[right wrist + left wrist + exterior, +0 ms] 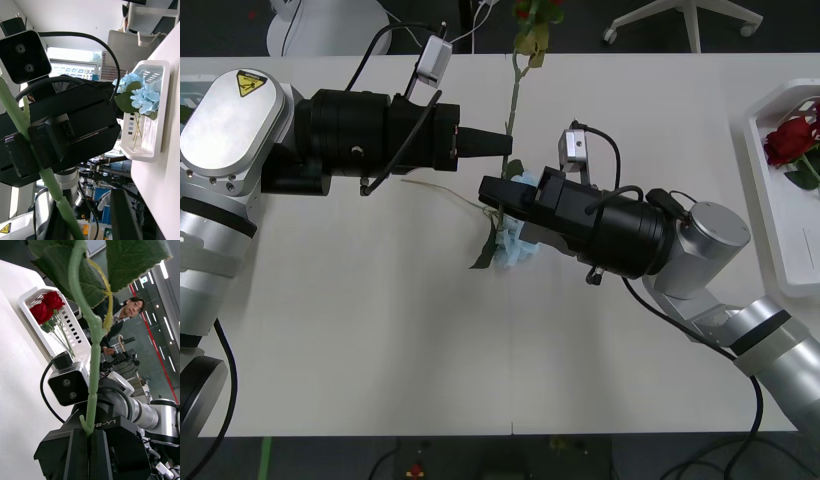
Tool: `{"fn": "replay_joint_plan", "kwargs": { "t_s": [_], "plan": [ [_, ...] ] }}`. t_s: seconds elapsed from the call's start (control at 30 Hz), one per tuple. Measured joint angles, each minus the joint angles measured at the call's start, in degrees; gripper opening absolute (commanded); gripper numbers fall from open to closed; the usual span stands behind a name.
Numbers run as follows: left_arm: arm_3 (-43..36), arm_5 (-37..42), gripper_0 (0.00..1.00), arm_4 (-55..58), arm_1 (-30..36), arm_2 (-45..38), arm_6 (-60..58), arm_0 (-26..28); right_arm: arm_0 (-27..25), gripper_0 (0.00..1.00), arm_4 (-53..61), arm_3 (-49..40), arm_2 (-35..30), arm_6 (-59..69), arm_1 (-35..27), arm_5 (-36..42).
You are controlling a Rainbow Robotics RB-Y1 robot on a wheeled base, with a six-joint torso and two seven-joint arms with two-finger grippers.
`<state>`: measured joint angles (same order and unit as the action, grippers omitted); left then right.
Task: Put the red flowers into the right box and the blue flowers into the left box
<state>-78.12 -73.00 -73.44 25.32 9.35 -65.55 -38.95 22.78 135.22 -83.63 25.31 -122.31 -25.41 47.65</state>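
The left end effector (502,143) is pinching a red rose (536,12) by its stem at mid-counter. The right end effector (492,190), jaws open but their motion unreadable, is hovering beside a blue hydrangea (515,245) lying there. Colliding arms could jar the stem loose. Two roses (792,140) are lying in the right box (765,180).

Left gripper (90,450) fingers closed on green stem (93,363); two red flowers (47,306) lie in right box (71,330).
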Motion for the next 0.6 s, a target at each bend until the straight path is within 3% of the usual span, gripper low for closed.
{"fn": "replay_joint_plan", "kwargs": {
  "t_s": [0.33,0.37,0.4,0.43,0.47,0.6],
  "plan": [
    [0.0,0.6,0.02,-0.1,0.0,0.0,0.0,0.1,0.3,0.00,0.0,-1.2,0.0,0.9,0.0,0.1],
    [0.0,0.6,0.34,-0.1,0.0,0.0,0.0,0.1,0.3,0.00,0.0,-1.2,0.0,0.9,0.0,0.1],
    [0.0,0.6,0.79,-0.1,0.0,0.0,0.0,0.1,0.3,0.00,0.0,-1.2,0.0,0.9,0.0,0.1],
    [0.0,0.6,0.92,-0.1,0.0,0.0,0.0,0.1,0.3,0.00,0.0,-1.2,0.0,0.9,0.0,0.1],
    [0.0,0.6,1.00,-0.1,0.0,0.0,0.0,0.1,0.3,0.00,0.0,-1.2,0.0,0.9,0.0,0.1],
    [0.0,0.6,1.00,0.0,0.0,0.0,0.0,0.1,0.3,0.00,0.0,-1.2,0.0,0.9,0.0,0.1]
  ]
}}
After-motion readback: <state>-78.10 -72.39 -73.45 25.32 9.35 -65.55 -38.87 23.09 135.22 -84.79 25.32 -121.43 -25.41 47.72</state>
